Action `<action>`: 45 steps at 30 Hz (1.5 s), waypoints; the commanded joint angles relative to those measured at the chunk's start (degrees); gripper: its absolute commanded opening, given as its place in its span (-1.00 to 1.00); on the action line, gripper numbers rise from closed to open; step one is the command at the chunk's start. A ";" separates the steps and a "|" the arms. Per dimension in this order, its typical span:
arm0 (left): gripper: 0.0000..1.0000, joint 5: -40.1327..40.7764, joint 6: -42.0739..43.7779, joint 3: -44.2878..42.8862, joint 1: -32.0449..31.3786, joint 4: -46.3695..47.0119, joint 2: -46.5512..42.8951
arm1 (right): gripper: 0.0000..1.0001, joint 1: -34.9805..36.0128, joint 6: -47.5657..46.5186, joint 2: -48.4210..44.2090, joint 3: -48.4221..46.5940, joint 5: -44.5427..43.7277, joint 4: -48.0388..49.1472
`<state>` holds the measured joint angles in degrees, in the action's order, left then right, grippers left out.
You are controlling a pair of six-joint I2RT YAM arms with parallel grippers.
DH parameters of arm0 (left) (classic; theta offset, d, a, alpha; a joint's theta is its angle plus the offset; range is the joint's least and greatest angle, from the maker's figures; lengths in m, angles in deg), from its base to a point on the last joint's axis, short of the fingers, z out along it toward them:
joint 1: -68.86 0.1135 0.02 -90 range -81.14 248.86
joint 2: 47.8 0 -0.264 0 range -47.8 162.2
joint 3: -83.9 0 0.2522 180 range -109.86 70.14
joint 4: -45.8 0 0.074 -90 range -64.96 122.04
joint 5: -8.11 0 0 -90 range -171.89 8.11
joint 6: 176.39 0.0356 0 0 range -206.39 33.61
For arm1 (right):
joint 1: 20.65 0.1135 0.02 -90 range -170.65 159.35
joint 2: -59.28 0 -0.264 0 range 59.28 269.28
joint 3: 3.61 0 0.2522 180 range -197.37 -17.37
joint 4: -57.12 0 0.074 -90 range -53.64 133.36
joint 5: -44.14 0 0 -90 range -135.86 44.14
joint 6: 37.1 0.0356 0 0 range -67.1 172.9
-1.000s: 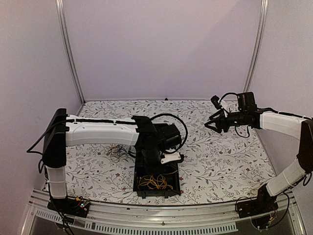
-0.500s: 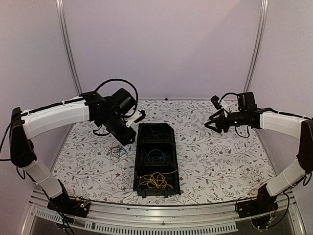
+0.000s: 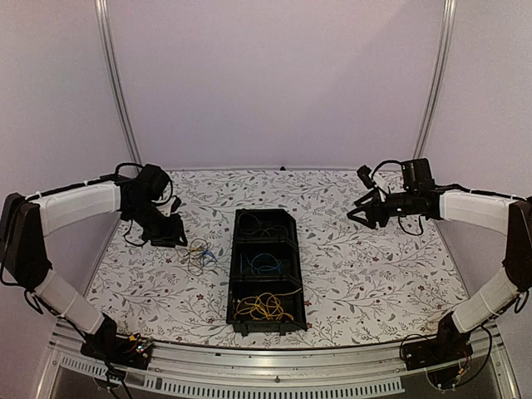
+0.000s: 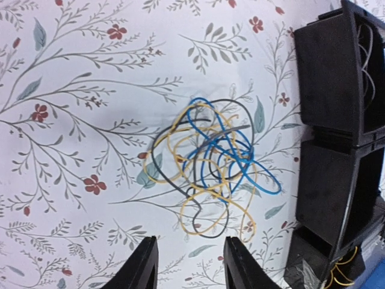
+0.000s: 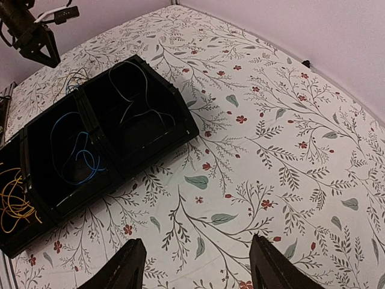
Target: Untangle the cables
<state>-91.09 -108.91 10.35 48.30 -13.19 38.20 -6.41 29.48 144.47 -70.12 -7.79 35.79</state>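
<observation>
My left gripper (image 4: 190,253) hangs open and empty near the cables (image 4: 210,162), a limp, light tangle on the table (image 4: 78,138) beside the tray (image 4: 328,78). I'd pinch 1 outer blue loop. My right gripper (image 5: 198,244) is open too.

Two grippers were counted: left gripper (image 3: 176,233) and right gripper (image 3: 354,214), each showing two fingers (image 4: 144,265). One black tray (image 3: 233,284) sat between them, split into three compartments. Four bunches in all. One was a mixed tangle (image 4: 210,162) of yellow, blue and dark strands, just ahead of the left gripper's fingertips and outside the tray. The other three lay one per compartment: one yellow bunch (image 3: 264,309), one blue bunch (image 3: 266,264) and one grey bunch (image 5: 137,99). The strand count inside the tangle couldn't be told.
</observation>
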 commanded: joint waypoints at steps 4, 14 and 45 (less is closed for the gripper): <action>-0.08 -12.74 -9.16 4.79 -1.71 11.19 -5.74 | 0.26 -0.06 -0.66 0.85 0.82 0.68 0.96; -0.15 -9.73 -9.52 6.72 -4.48 13.03 -1.47 | 0.26 0.00 -0.66 1.58 0.63 1.48 0.90; -1.00 4.71 4.78 -40.62 -4.67 -8.68 -6.84 | 0.38 23.17 -2.73 23.80 -67.98 -0.73 -19.30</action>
<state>-88.18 -106.44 -27.81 43.73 -18.13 29.08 12.98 25.81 161.15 -121.35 -6.83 19.20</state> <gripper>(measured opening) 0.012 0.660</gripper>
